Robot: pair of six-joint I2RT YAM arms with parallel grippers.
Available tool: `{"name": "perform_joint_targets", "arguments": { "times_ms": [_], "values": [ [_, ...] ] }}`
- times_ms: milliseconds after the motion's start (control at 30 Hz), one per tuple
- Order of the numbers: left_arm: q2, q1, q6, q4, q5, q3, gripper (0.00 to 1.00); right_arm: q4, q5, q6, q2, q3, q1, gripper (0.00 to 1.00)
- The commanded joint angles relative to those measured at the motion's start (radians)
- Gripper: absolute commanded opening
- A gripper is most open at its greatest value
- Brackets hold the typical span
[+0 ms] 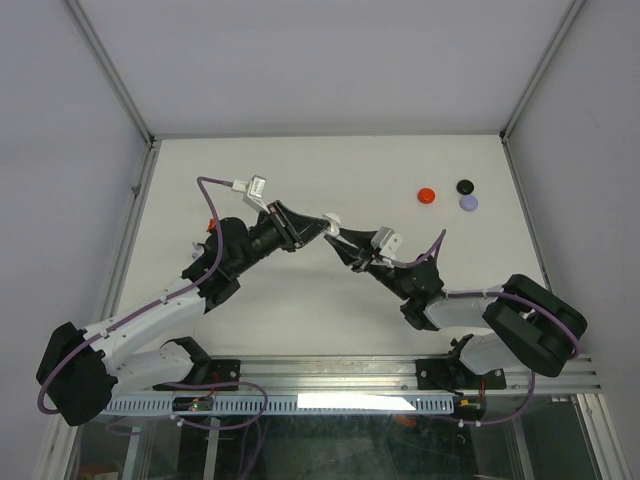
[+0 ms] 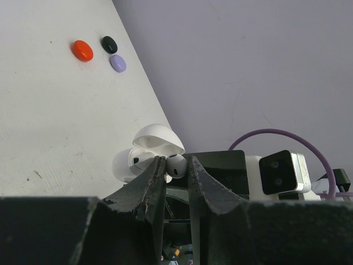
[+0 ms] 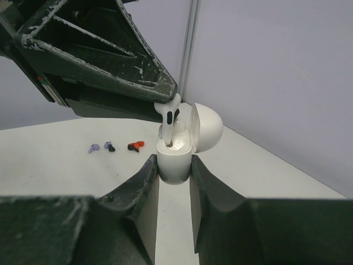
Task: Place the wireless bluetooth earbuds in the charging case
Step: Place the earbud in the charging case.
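Observation:
My right gripper (image 3: 175, 161) is shut on the white charging case (image 3: 175, 165) and holds it above the table with its lid (image 3: 207, 128) open. My left gripper (image 2: 175, 160) is shut on the white earbud (image 2: 177, 165). In the right wrist view the earbud's stem (image 3: 167, 122) points down into the case's left slot. The two grippers meet at mid-table in the top view, left gripper (image 1: 316, 226) and right gripper (image 1: 340, 234). The red charging case, black charging case and lavender charging case lie on the table at the far right.
The white table (image 1: 300, 170) is bounded by grey walls and metal frame posts (image 1: 530, 80). The left arm's wrist camera block (image 1: 256, 187) and purple cables (image 1: 205, 195) hang near the grippers.

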Motion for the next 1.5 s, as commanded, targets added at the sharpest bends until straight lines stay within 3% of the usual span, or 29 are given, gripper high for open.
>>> {"name": "perform_joint_targets", "arguments": {
  "times_ms": [0, 233, 633, 1300, 1467],
  "values": [
    [-0.001, -0.013, 0.017, -0.013, -0.028, 0.006, 0.21, 0.124, 0.022, 0.007, -0.043, 0.004, 0.005, 0.0],
    [-0.018, -0.016, -0.023, -0.069, -0.086, 0.009, 0.23, 0.127, 0.024, 0.011, -0.04, 0.001, 0.005, 0.0],
    [-0.003, -0.024, -0.044, -0.08, -0.058, 0.032, 0.36, 0.14, 0.034, 0.013, -0.021, -0.005, 0.005, 0.0],
    [0.003, -0.073, -0.048, -0.131, -0.02, 0.08, 0.38, 0.152, 0.041, 0.016, 0.003, -0.007, 0.003, 0.0],
    [-0.016, -0.076, 0.002, -0.179, -0.042, 0.106, 0.47, 0.166, 0.047, 0.015, 0.006, -0.018, 0.003, 0.0]
  ]
}}
